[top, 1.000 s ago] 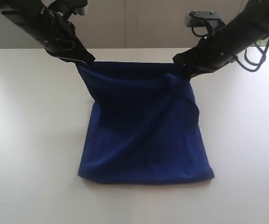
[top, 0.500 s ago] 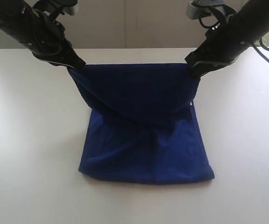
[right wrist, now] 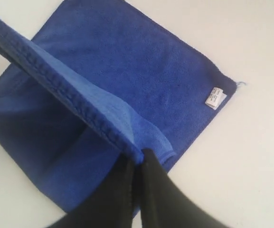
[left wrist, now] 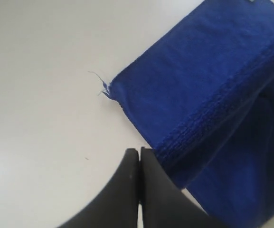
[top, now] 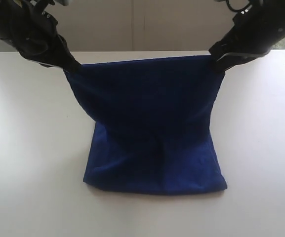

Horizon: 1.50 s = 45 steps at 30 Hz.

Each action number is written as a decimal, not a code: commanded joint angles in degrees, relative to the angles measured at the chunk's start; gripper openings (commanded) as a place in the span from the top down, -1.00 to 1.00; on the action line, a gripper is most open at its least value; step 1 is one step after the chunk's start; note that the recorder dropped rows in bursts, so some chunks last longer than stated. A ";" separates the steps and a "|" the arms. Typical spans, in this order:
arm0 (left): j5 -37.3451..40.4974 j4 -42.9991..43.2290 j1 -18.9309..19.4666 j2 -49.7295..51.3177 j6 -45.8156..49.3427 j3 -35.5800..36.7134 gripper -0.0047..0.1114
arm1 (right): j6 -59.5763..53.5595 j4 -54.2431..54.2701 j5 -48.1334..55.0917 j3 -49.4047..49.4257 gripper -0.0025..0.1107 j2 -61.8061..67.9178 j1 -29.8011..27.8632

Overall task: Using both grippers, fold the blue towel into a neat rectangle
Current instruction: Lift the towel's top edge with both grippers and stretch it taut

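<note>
One blue towel (top: 152, 128) on white table (top: 28, 148)

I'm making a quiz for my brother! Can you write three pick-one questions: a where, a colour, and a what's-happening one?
1. Where is the towel's bottom? A table; B chair; C basket.
2. Towel's colour? A red; B blue; C green.
3. The left pincer and right pincer are: A open; B shut on the towel's top corners; C lying flat.
Answers: A, it lies flat on the tabletop. B, blue all over. B, each grips a raised corner.
</note>
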 commanded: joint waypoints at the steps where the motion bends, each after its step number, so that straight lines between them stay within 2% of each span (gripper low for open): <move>1: 1.59 -0.64 -2.68 -7.97 -0.85 5.96 0.92 | 1.94 -1.49 0.80 5.23 0.96 -9.29 -0.22; 3: 2.15 -0.64 -3.92 -11.50 -1.60 7.80 0.92 | 2.21 -2.09 0.80 8.35 0.96 -13.92 -0.22; 7: 8.04 -0.64 -5.96 -18.88 -2.75 9.00 0.92 | 4.09 -2.95 2.19 12.92 0.96 -24.49 -0.22; 13: 11.50 0.70 -6.44 -28.38 -2.85 8.90 0.92 | 4.09 -2.95 0.68 16.02 0.96 -37.31 -0.22; 18: 11.50 2.32 -6.44 -27.61 -4.97 8.90 0.92 | 4.09 -2.42 -0.18 18.22 0.96 -37.32 -0.22; 24: 6.91 3.73 -6.44 -19.24 -4.97 8.90 0.92 | 3.30 -1.71 -6.37 21.83 0.96 -29.05 -0.22; 28: 5.65 4.02 -6.44 -16.83 -5.40 8.90 0.92 | 2.77 -1.95 -6.27 21.70 0.96 -25.56 -0.22; 35: 9.50 4.02 -6.44 -26.03 -6.25 8.90 0.92 | 2.36 -1.85 -4.37 21.70 0.96 -34.07 -0.22; 42: 23.31 -0.31 -6.44 -39.84 -7.33 8.90 0.92 | 1.44 1.25 4.23 21.70 0.96 -50.29 -0.22; 45: 21.90 -1.48 -6.44 -39.21 -7.11 9.03 0.92 | 1.44 1.14 4.01 21.82 0.96 -50.88 -0.22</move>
